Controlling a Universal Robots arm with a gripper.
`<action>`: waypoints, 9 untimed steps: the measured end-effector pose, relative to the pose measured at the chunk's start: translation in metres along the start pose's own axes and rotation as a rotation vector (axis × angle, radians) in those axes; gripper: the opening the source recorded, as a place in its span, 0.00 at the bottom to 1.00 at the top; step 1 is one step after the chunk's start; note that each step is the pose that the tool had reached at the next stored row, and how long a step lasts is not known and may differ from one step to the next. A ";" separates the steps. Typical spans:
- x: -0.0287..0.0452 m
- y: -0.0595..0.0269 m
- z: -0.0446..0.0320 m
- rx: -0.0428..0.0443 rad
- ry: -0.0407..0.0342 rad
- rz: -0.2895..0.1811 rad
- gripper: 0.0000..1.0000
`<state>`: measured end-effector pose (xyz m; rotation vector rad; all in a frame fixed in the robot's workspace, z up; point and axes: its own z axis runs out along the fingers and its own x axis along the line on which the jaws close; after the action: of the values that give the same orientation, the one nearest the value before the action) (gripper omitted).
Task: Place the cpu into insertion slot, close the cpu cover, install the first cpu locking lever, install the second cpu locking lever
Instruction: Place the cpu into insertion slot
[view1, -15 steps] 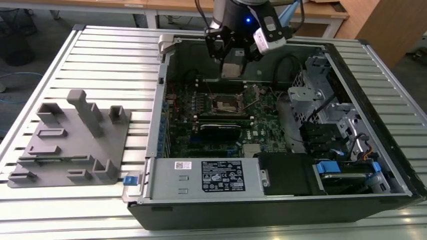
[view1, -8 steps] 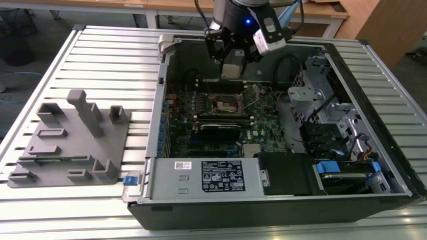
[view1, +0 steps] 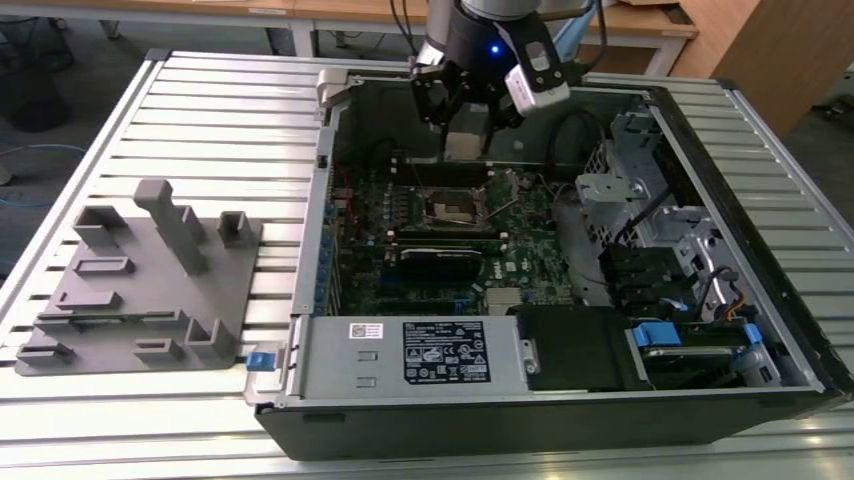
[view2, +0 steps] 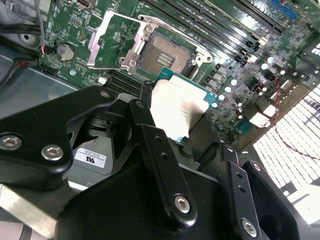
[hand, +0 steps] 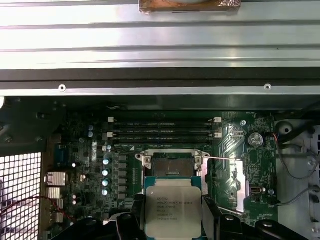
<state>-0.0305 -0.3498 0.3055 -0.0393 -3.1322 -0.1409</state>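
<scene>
Gripper (hand: 173, 216) clenched on the cpu (hand: 173, 206), held above the board just short of insertion slot (hand: 172, 166). Cpu cover (view2: 107, 41) open. I'd say nothing's seated yet, all 4 steps pending.

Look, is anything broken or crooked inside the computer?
Nothing stands out. The tool holds the cpu clear of the bare insertion slot, and the cpu cover is flipped open beside the slot.

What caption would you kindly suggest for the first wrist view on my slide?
Pincer holding the cpu close to the uncovered insertion slot.
</scene>
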 end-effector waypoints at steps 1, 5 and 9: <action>0.0000 -0.0001 0.0012 -0.0001 -0.0028 0.000 0.54; -0.0001 -0.0003 0.0037 0.0000 -0.0054 -0.001 0.54; -0.0001 -0.0006 0.0069 -0.0002 -0.0056 -0.001 0.54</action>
<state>-0.0305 -0.3498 0.2985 -0.0390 -3.1378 -0.1413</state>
